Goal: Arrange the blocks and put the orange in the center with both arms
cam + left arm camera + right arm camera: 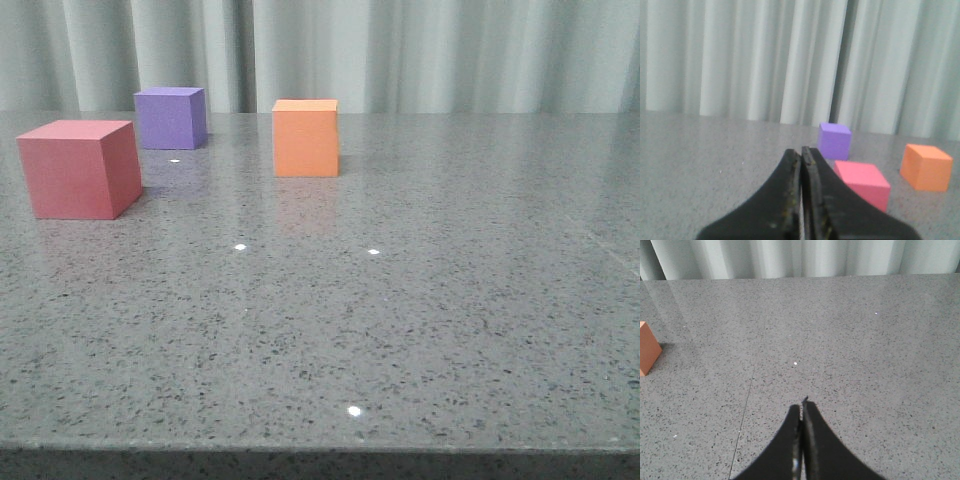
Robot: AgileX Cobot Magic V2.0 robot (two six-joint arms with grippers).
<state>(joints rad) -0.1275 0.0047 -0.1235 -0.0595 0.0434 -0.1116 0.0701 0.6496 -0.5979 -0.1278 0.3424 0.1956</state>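
In the front view the pinkish-red cube (80, 168) sits at the left. The purple cube (171, 117) stands behind it, and the orange cube (306, 138) stands right of both, near the middle. No gripper shows in the front view. In the left wrist view my left gripper (801, 151) is shut and empty above the table. The pinkish-red cube (863, 183) lies just beyond its fingertips, with the purple cube (834, 141) and orange cube (926, 167) farther off. In the right wrist view my right gripper (801, 408) is shut and empty over bare table. The orange cube's corner (647, 355) shows at the frame edge.
The grey speckled table (400, 320) has its front edge at the bottom of the front view. Pale curtains (400, 50) hang behind the table's far edge. A thin seam (747, 405) runs across the table surface in the right wrist view.
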